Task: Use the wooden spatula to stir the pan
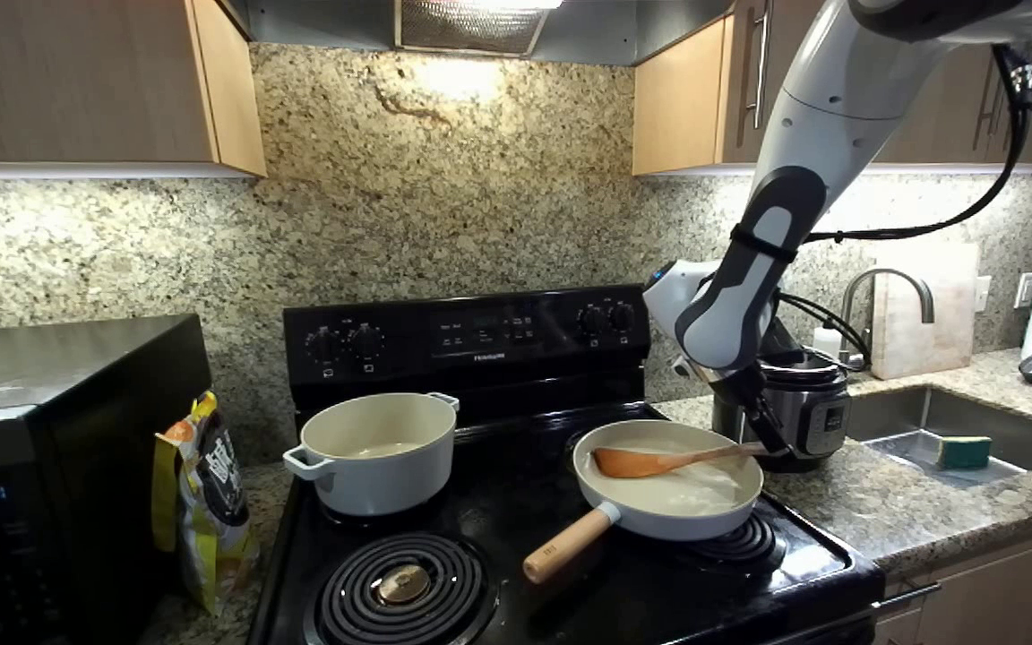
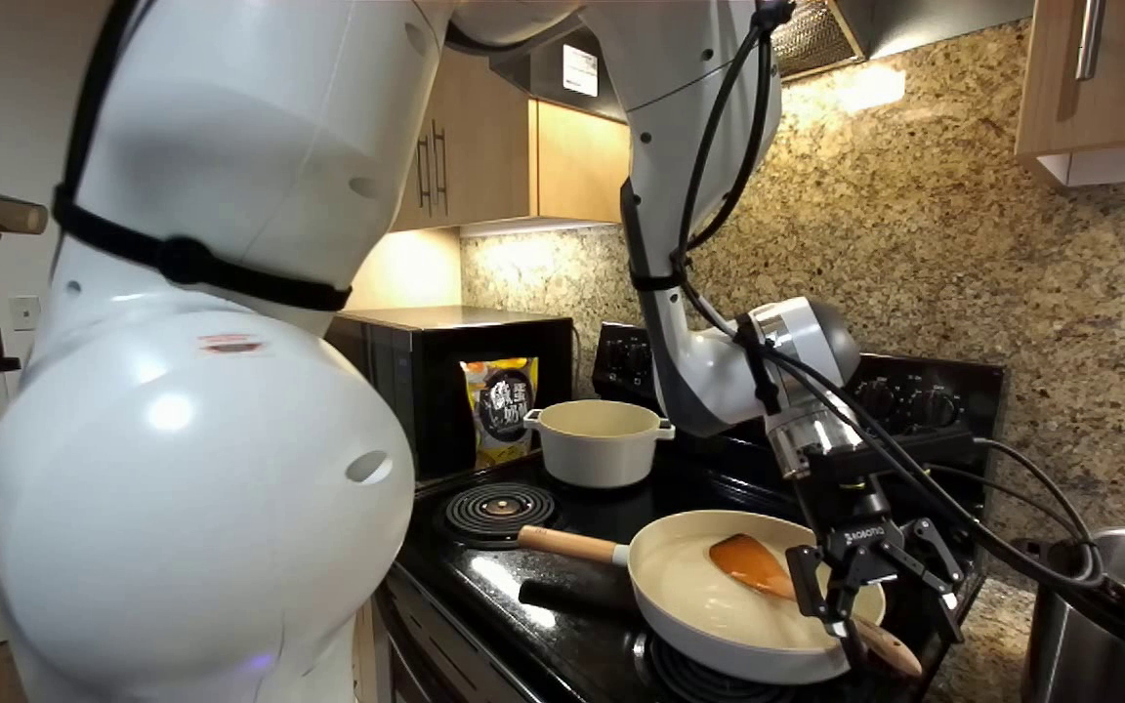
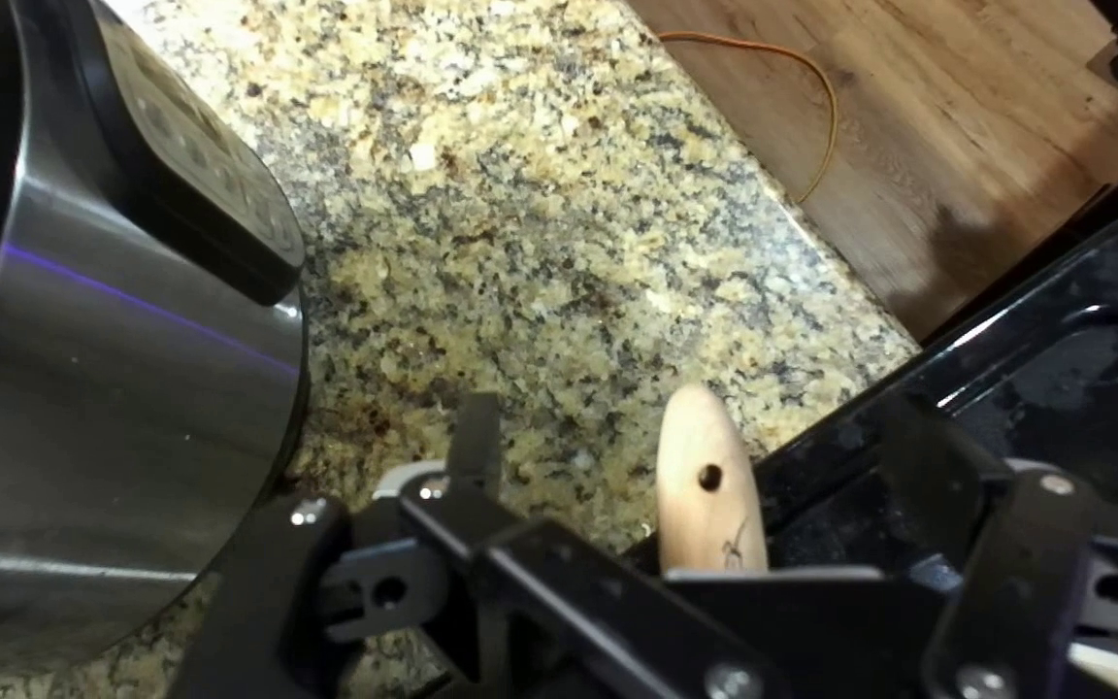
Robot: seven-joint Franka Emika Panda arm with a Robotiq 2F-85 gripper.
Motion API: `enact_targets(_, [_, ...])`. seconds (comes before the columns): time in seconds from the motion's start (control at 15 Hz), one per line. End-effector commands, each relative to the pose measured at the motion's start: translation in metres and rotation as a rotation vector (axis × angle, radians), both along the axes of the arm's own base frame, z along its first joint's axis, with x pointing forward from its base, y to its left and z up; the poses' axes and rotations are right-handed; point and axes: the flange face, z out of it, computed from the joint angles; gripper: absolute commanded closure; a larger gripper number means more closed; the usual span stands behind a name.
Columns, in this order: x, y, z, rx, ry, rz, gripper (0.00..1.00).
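I've got the gripper (image 3: 709,437) spread wide, with the handle end of the wooden spatula (image 2: 748,563) between its fingers and a gap either side in the wrist view. The blade's down in the pan (image 2: 675,574), handle running out over the rim. Past that, a white pot (image 2: 597,461) sits toward the back of the stove (image 2: 611,513), then a yellow-and-black snack bag (image 2: 504,420) beside the microwave (image 2: 437,391).
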Motion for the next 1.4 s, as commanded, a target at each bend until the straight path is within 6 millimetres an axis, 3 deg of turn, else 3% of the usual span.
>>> enact_targets(0.0, [-0.001,0.010,-0.005,-0.007,0.010,0.026,0.00])
enact_targets(0.93, [-0.004,0.019,0.010,-0.021,-0.027,0.045,0.00])
enact_targets(1.0, [-0.003,0.019,0.009,-0.021,-0.026,0.046,0.05])
enact_targets(1.13, [-0.003,0.019,0.009,-0.023,-0.024,0.050,0.29])
enact_targets(1.2, [-0.003,0.019,0.009,-0.024,-0.024,0.051,0.31])
enact_targets(1.33, [-0.003,0.018,0.009,-0.025,-0.023,0.053,0.44])
